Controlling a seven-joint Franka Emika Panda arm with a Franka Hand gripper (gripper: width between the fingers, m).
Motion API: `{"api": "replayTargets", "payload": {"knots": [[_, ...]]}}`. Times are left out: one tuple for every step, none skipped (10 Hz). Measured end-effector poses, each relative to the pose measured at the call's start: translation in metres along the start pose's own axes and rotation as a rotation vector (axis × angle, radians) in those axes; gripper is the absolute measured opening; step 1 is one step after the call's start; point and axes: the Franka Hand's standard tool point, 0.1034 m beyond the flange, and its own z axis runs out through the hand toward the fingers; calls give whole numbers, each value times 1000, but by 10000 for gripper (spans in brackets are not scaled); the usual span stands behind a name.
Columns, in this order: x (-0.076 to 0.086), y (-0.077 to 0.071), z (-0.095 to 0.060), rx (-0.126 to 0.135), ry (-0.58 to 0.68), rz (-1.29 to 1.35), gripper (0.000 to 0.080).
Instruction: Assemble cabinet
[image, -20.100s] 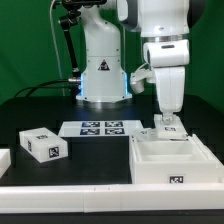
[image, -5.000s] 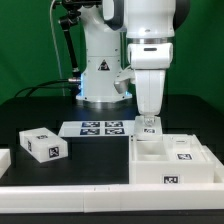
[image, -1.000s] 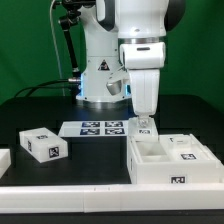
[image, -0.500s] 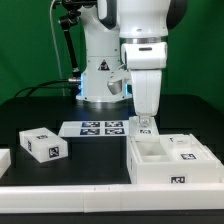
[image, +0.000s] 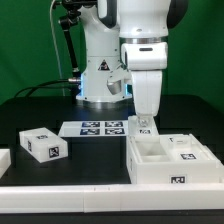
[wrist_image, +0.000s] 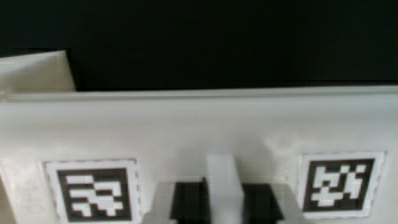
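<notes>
Jaws clench the thin rib of a separate tagged white piece at the eleven o'clock corner of the cabinet (image: 160, 172), which sits at four o'clock on the table (image: 30, 110). Likely step: positioning that piece; the next move calls for releasing, then fetching the small tagged block (image: 40, 145).

The cabinet (image: 150, 172), a white open-topped box with inner compartments, lies on the counter (image: 95, 152) at the exterior view's right, 1 tag (image: 177, 181) on its front.

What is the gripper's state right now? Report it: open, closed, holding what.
Gripper: closed on the thin rib of a separate tagged white piece at the back of the cabinet; in the wrist view its fingers press on either side of that thin white rib.
</notes>
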Motion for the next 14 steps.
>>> {"api": "replayTargets", "payload": {"knots": [[-2, 3, 0, -5, 4, -34, 69], [-6, 7, 1, -13, 10, -65, 69], [-8, 8, 2, -19, 13, -88, 69], [-7, 9, 2, -29, 16, -85, 69], [-7, 9, 1, -30, 16, -84, 69], [-7, 9, 1, -30, 16, -84, 69], [-7, 9, 1, -30, 16, -84, 69], [-7, 11, 1, -29, 16, -85, 69], [-6, 19, 1, -32, 19, -84, 69], [-6, 30, 0, -33, 22, -83, 69], [-5, 39, -1, -39, 27, -80, 69], [-5, 45, -1, -43, 30, -81, 69], [-4, 55, -2, -53, 35, -82, 69], [-2, 66, -2, -65, 42, -79, 69]]}}
